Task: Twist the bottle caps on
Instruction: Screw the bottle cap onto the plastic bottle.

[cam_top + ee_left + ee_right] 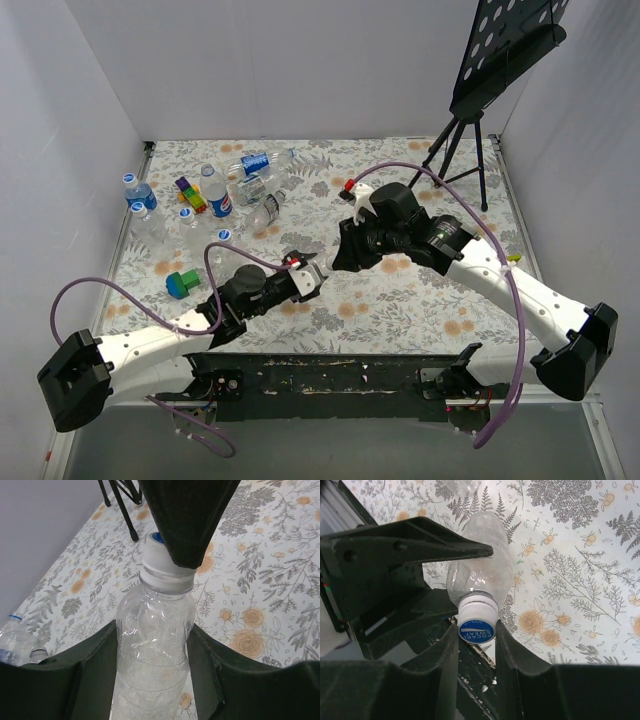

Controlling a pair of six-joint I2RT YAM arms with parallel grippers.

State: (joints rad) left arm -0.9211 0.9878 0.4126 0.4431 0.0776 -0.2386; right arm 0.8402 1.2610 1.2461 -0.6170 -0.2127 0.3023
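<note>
Jaws of the left gripper [152, 640] clenched on the body of a clear bottle [482, 565], one black finger pressed to each side at the bottom of the left wrist view. Jaws of the right gripper [476, 635] closed on that bottle's cap [165, 572], white-sided with a blue top, seated on the neck at the centre of the right wrist view. Both grippers nose to nose just below and left of the middle of the overhead frame, bottle bridging them but mostly hidden there.

Underneath, table [400, 310] under a floral cloth [420, 200], filling the middle of the overhead frame, pale walls [300, 70] on three sides. Black music stand [478, 110] on tripod legs in the upper right corner. White-and-black left arm [150, 345] and right arm [510, 285] reaching in from the lower corners, a purple cable [90, 290] looped along each.

Cluster of other bottles [225, 195] at upper left of the cloth, some upright, some lying, several with blue-and-white label bands. Blue caps [130, 180] already on a few upright ones near the left wall. Green-and-blue toy [181, 284] at left, below the cluster and close to it. Multicoloured block [189, 192] among the bottles, small yellow piece [185, 213] just beside it
</note>
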